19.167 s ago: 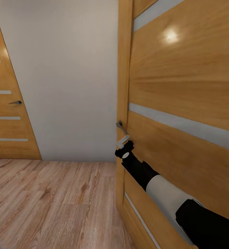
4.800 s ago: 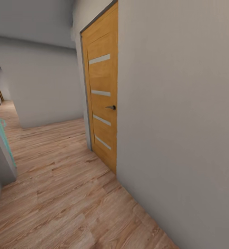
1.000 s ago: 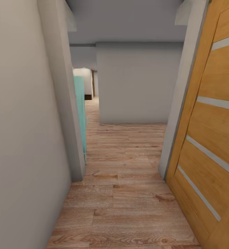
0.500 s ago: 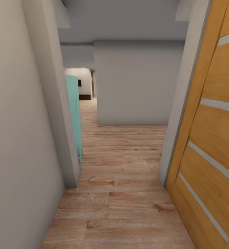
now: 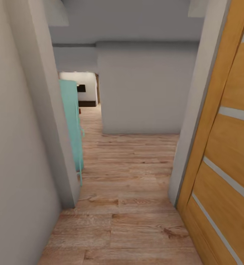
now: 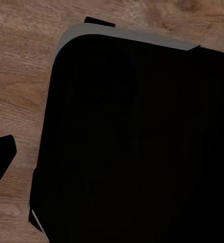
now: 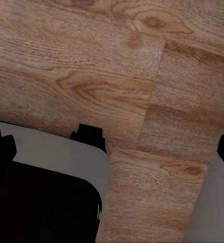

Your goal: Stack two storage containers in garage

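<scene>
The storage containers are out of view, and so is the garage. I am in a narrow corridor with a light wood-plank floor. In the right wrist view my right gripper hangs open over the planks, one dark fingertip at each edge of the picture and nothing between them. In the left wrist view my left gripper points down at my own black base; one dark fingertip shows far out at the edge, nothing held.
A grey wall corner juts in on the left, with a teal door or panel just behind it. An oak door stands close on the right. A grey wall block faces me; left of it a passage leads to a bright far room.
The whole view has slid forward along the corridor: the left wall corner, teal panel and oak door are closer, and more of the far room shows. That is camera motion.
</scene>
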`<state>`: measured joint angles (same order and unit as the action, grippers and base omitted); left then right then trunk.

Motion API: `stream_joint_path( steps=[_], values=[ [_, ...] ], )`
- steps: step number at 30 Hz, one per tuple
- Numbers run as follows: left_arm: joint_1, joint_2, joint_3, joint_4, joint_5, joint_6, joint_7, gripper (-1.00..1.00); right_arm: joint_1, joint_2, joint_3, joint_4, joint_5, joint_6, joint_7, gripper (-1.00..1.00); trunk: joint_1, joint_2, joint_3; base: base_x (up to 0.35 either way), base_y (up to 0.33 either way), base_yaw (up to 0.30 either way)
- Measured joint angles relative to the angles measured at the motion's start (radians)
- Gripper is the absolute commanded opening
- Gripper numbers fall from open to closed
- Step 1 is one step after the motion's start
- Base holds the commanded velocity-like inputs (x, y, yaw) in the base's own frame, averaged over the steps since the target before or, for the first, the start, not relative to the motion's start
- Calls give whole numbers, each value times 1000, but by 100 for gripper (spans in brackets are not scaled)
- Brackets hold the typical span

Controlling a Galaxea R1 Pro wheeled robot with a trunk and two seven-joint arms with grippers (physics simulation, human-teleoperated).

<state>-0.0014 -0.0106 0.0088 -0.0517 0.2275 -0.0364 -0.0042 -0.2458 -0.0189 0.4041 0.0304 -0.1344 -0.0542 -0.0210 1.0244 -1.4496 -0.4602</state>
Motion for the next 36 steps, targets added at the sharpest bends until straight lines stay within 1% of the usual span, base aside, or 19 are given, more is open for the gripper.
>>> stream_joint_path(
  steps=[10,16,27,36],
  values=[
    [0,0,0,0,0,0,0,100,0,0,0,0,3,-1,0,100,0,0,0,317,-74,0],
    [0,0,0,1,0,0,0,100,0,0,0,0,4,-14,0,100,0,0,0,319,-10,0],
    [0,0,0,1,0,2,0,100,0,1,1,0,5,-16,0,100,0,0,0,321,0,0],
    [0,0,0,1,1,3,0,100,0,0,-1,0,-3,-14,-1,100,0,0,0,321,0,0]
  ],
)
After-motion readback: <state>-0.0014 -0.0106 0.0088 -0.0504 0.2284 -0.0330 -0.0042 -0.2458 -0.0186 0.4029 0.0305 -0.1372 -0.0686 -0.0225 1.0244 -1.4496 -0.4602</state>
